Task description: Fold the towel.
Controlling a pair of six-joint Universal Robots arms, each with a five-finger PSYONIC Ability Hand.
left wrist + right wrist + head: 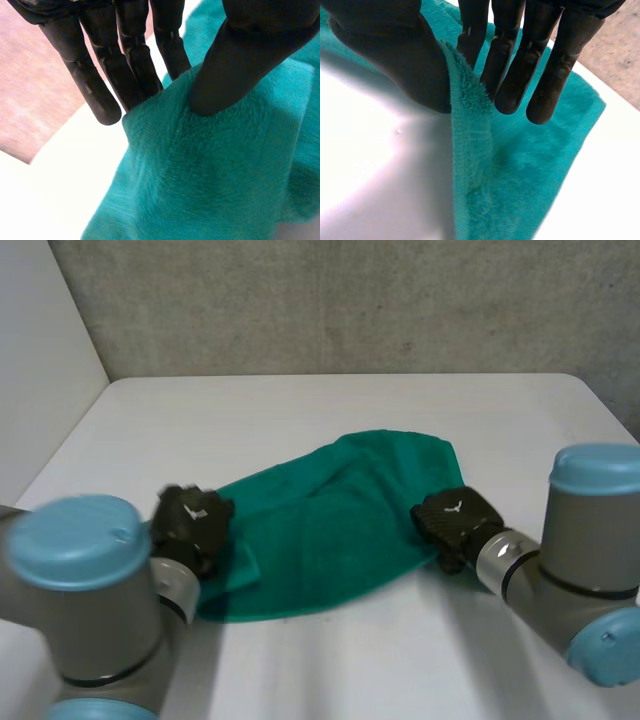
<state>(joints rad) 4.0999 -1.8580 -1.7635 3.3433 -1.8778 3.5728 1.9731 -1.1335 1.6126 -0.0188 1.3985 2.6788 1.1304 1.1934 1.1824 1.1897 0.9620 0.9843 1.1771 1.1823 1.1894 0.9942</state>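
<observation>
The green towel (330,530) lies rumpled in the middle of the bench (300,410). The left robot hand (192,525) pinches its near-left edge and the right robot hand (455,520) pinches its right edge. This looks like the grasping step. Next, both should lift evenly and carry the edge across.

And here we have a white table (300,410) spreading wide across the middle, a rough grey wall (350,300) running behind it at twelve o'clock, and a plain white panel (40,360) standing at ten o'clock.
</observation>
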